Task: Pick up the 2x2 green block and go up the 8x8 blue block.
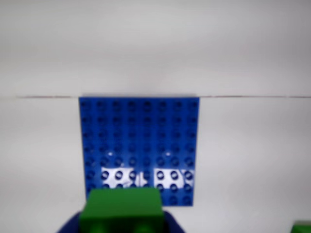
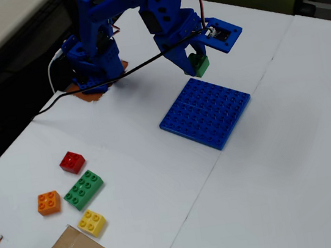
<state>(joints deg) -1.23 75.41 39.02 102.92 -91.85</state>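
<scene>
Pincer (image 2: 196,64) clamped on 2x2 green block (image 2: 200,65), airborne just beside near edge of 8x8 blue block (image 2: 206,112). Your risk: release here, block catches edge, tips onto tabletop (image 2: 294,161).

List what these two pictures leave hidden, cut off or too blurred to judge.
- Gripper, fixed view: its fingers cover much of the 2x2 green block; the block's studs are unseen.
- Wrist view: the bottom edge cuts off the green block, and the block hides the near edge of the 8x8 blue block.
- Wrist view: glare washes out some near studs.
- Wrist view: a green scrap at the bottom right corner is cut off and unidentifiable.
</scene>
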